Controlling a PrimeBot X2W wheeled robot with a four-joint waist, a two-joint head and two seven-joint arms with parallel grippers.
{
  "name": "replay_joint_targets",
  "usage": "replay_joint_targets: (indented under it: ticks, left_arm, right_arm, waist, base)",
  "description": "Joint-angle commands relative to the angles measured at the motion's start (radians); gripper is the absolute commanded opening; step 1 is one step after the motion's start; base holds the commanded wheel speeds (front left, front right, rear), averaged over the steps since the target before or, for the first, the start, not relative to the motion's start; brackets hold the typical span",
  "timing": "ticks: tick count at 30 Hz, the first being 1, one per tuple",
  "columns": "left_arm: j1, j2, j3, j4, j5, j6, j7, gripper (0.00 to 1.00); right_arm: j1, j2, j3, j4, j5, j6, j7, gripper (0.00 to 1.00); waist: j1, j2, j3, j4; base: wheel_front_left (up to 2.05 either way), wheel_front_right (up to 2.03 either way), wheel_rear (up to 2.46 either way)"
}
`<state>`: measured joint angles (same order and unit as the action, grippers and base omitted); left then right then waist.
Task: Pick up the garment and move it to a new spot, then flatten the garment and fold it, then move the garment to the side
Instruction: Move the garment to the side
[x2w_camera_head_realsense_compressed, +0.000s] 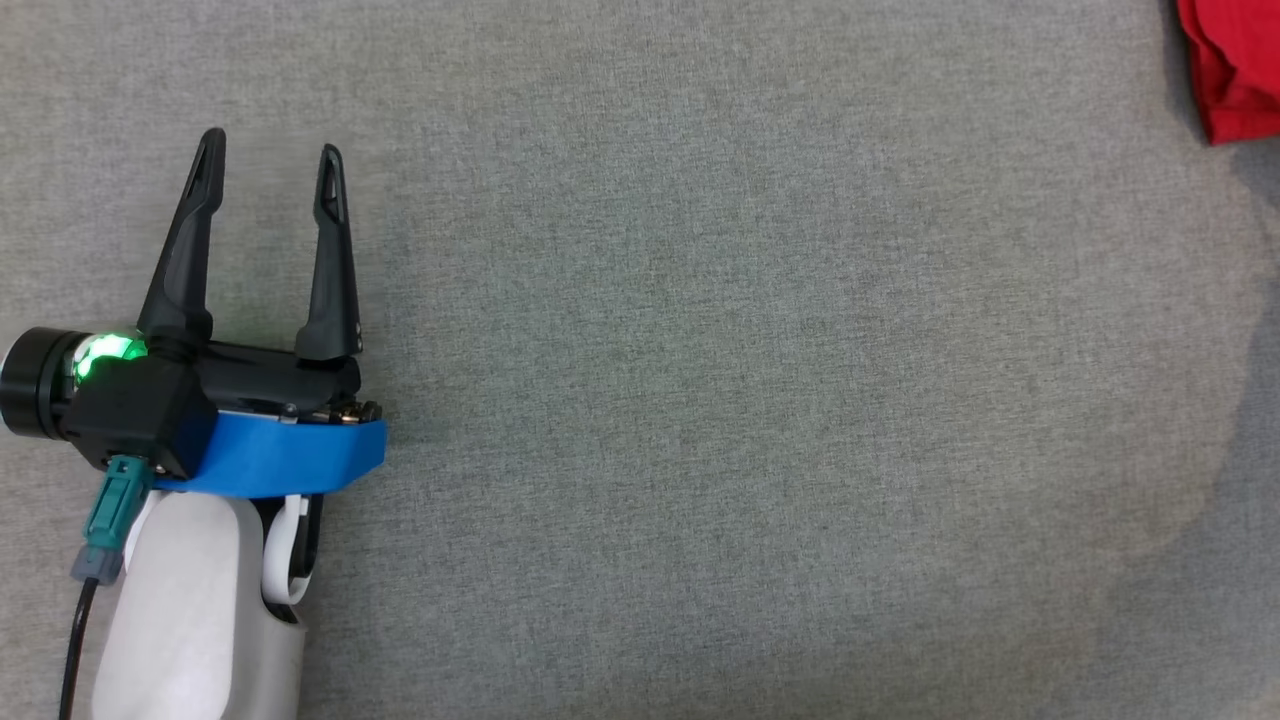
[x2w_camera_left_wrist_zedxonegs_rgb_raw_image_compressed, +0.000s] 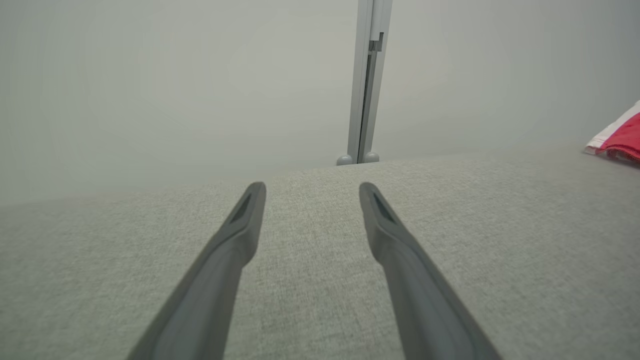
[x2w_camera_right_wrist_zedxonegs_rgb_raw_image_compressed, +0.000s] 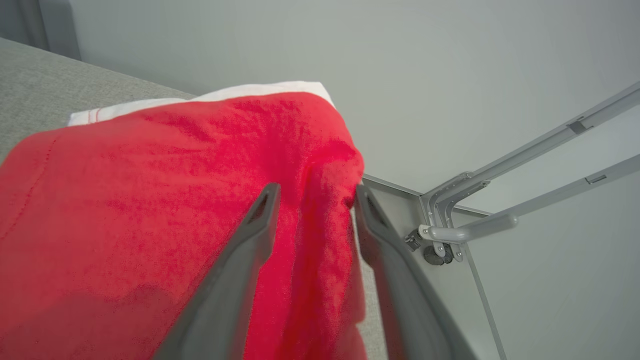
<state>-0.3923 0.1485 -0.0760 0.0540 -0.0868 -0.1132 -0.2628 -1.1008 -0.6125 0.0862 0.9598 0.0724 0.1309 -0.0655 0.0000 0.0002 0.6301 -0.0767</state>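
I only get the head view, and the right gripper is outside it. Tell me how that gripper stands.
Observer: The right gripper is open, with a fold of the garment between its jaws.
Operator: Say where the garment lies.
Observer: Near the table's corner, close to the edge.
Operator: Give me its colours.
Observer: Red, with a white band along the far side.
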Motion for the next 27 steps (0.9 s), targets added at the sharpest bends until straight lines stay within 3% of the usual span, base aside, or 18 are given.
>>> replay_joint_targets:
  ticks: [1,12,21,27]
  left_arm:
    - [0.002,0.003,0.003,0.002,-0.003,0.008,-0.003,1.0]
    - [0.075,-0.017,0.022,0.051,-0.027,0.02,-0.003,1.0]
    - [0.192,-0.043,0.046,0.098,-0.041,0.036,-0.003,1.0]
    - [0.261,-0.049,0.055,0.111,-0.044,0.042,-0.003,1.0]
  right_arm:
    - [-0.015,0.004,-0.017,0.007,-0.023,0.0,-0.015,1.0]
    - [0.058,0.145,-0.079,-0.024,-0.104,0.0,-0.142,1.0]
    - [0.223,0.303,-0.034,-0.101,-0.035,0.0,-0.193,1.0]
    - [0.345,0.369,0.001,-0.159,0.007,0.0,-0.2,1.0]
  waist:
    - [0.0,-0.0002,-0.009,0.001]
    - [0.0,-0.0002,-0.162,-0.001]
    - [0.0,-0.0002,-0.348,0.03]
    - [0.0,-0.0002,-0.433,0.055]
  base:
    - [0.0,0.0,0.0]
    - [0.0,0.0,0.0]
    - [0.0,0.0,0.0]
    - [0.0,0.0,0.0]
